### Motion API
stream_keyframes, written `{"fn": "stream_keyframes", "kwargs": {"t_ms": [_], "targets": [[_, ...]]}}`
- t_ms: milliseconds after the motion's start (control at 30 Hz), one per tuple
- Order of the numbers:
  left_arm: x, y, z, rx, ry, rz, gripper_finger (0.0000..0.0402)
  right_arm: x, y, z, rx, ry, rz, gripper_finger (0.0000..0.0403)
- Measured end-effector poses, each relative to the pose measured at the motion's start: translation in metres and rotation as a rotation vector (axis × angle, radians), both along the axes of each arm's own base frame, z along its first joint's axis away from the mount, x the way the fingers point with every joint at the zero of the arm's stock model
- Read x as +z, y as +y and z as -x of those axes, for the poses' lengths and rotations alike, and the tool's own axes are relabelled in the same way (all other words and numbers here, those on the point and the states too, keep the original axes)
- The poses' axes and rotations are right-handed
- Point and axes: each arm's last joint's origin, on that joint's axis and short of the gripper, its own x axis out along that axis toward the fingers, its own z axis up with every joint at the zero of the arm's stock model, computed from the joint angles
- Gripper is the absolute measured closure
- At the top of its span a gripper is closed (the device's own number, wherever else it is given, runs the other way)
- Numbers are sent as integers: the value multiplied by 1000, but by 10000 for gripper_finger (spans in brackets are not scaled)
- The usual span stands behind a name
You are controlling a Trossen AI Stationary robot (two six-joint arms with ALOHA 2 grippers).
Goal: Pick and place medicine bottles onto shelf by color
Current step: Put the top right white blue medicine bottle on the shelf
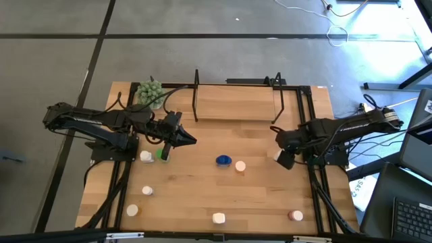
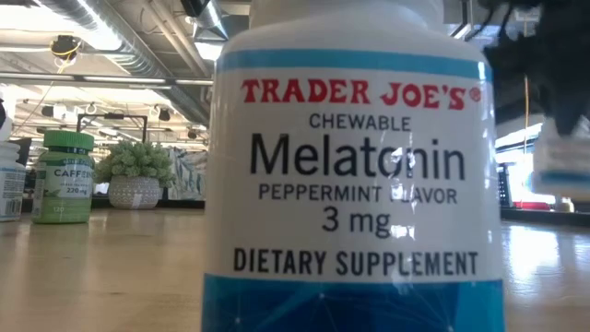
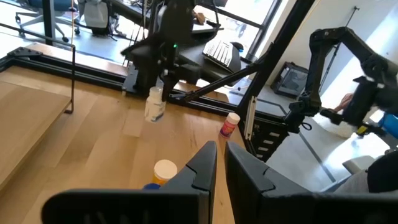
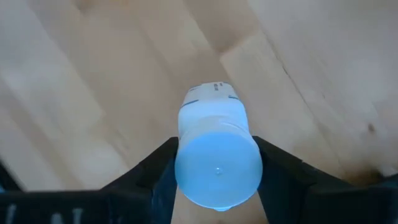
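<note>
On the left side of the tabletop (image 1: 202,196) my left pincer (image 1: 189,140) hovers with its two dark fingers (image 3: 205,163) drawn nearly together and nothing between them. Just beside it stand a green bottle (image 1: 164,154) and a white-capped bottle (image 1: 146,156), close to each other. Behind my left arm, at the far left corner, sits a green spiky plant ball (image 1: 150,90). Nearer the front edge on this side stand two more white-capped bottles, one (image 1: 147,191) a little ahead of the other (image 1: 132,210).

The shelf (image 1: 235,102) lies along the far edge in the middle, a light-wood board with black upright frames at both ends; I see no bottle on it. In the open middle a blue bottle (image 1: 223,160) and an orange bottle (image 1: 240,166) stand just beside each other. At the front edge a white bottle (image 1: 219,217) stands right before the low camera, its label filling that view (image 2: 355,184).

On the right, my right pincer (image 4: 217,180) is clamped on a white bottle with a blue-banded label (image 4: 216,146), one finger on each side of it; in the left wrist view this bottle (image 3: 155,106) hangs clear above the wood, right of the shelf's right frame. A pink-red bottle (image 1: 295,216) stands near the front right corner.
</note>
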Motion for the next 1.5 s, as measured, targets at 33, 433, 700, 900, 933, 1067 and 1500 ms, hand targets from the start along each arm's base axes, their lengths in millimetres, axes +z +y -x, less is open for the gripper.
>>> {"fn": "stream_keyframes", "kwargs": {"t_ms": [33, 433, 700, 900, 933, 1067, 1500], "targets": [[0, 0, 0, 0, 0, 0, 374, 6, 0, -2, -4, -19, -4, 225], [0, 12, -1, 54, 0, 0, 374, 73, -25, -43, 108, -32, 146, 225], [0, 28, 0, -25, 2, 14, 374, 116, -66, -76, 255, -109, 292, 225], [-1, 40, 2, -105, -4, -45, 374, 138, -108, -99, 295, -137, 380, 225], [-1, 43, 3, -118, -5, -57, 374, 139, -116, -103, 294, -134, 390, 225], [-7, 52, 6, -146, 40, -71, 374, 141, -146, -115, 304, -115, 409, 225], [3, 68, 14, -167, 65, -208, 374, 104, -225, -142, 361, 57, 332, 224]]}}
